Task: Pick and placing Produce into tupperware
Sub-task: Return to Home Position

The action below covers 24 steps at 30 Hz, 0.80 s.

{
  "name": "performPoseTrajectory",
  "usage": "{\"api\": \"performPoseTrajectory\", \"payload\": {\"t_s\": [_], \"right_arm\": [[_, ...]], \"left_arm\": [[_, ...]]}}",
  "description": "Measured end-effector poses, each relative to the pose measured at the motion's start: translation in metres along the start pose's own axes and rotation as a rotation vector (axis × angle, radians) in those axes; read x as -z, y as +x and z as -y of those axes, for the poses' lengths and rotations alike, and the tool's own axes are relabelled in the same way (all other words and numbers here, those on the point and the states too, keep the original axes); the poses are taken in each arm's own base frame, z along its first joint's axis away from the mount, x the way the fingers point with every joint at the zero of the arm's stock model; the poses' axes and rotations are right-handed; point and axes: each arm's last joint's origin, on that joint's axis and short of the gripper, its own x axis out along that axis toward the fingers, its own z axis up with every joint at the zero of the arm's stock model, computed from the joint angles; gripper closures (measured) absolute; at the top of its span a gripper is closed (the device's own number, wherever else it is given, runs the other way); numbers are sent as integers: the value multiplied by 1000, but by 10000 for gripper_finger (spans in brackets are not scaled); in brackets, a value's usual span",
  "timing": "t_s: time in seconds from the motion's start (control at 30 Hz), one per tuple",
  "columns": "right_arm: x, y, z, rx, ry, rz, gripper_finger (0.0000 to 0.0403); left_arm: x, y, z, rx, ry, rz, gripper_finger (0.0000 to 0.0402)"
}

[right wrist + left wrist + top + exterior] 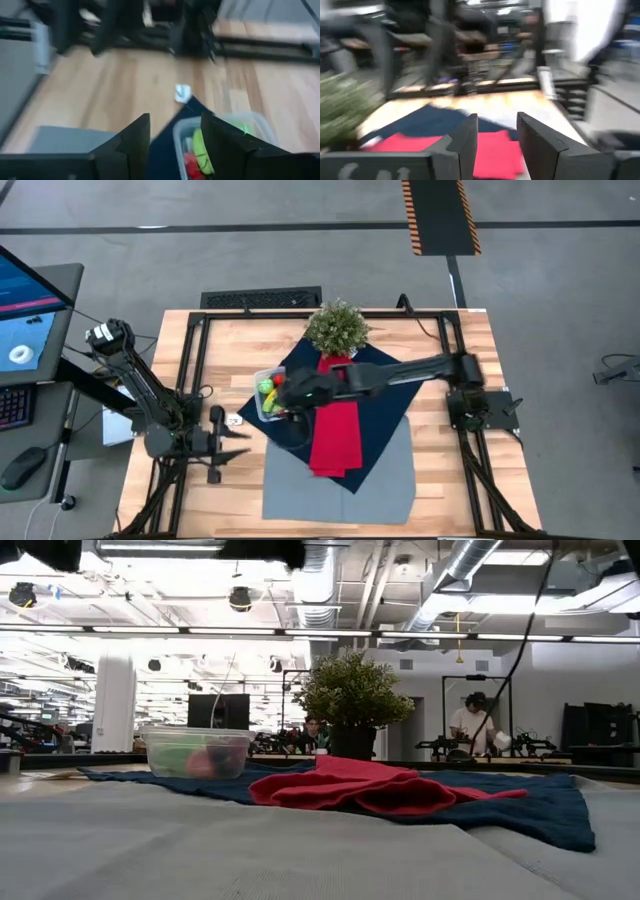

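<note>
From above, the right gripper (pixel 283 394) hangs over the tupperware (pixel 262 383), with the produce (pixel 267 389) inside it directly beneath. The left gripper (pixel 238 444) sits well apart from both. At table level, the tupperware stands on the blue cloth (pixel 540 802). In the wrist views, both grippers' fingers are parted and empty.

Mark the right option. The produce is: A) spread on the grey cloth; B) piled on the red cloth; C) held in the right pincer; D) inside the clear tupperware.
D: the right wrist view shows yellow, green and red produce lying inside the tupperware, while the right pincer above it is open and holds nothing.
</note>
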Motion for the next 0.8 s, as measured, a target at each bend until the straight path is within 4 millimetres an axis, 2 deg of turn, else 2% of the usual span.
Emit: {"api": "performPoseTrajectory", "payload": {"t_s": [0.07, 0.13, 0.27, 0.43, 0.5, 0.63, 0.7, 0.8], "right_arm": [[-4, -25, -10, -32, -26, 32, 204], [2, -44, -18, -46, -25, 64, 206], [38, -76, -33, -73, -10, 178, 209], [88, -123, -58, -149, -31, 408, 208], [109, -139, -66, -186, -34, 434, 207], [142, -161, -72, -173, 41, 431, 208], [158, -170, -68, -149, 208, 391, 210], [175, -176, -74, -183, 186, 426, 211]], "left_arm": [[-2, 4, 0, 71, 19, 15, 274], [-4, 11, -5, 85, -7, 34, 274], [-10, 22, -16, 155, -19, 75, 274], [-17, 36, -33, 269, -19, 135, 274], [-18, 43, -43, 264, -45, 142, 274], [-12, 58, -67, 158, -57, 93, 274], [-9, 65, -80, 144, -67, 71, 274], [-8, 73, -95, 220, -62, 74, 274]]}}
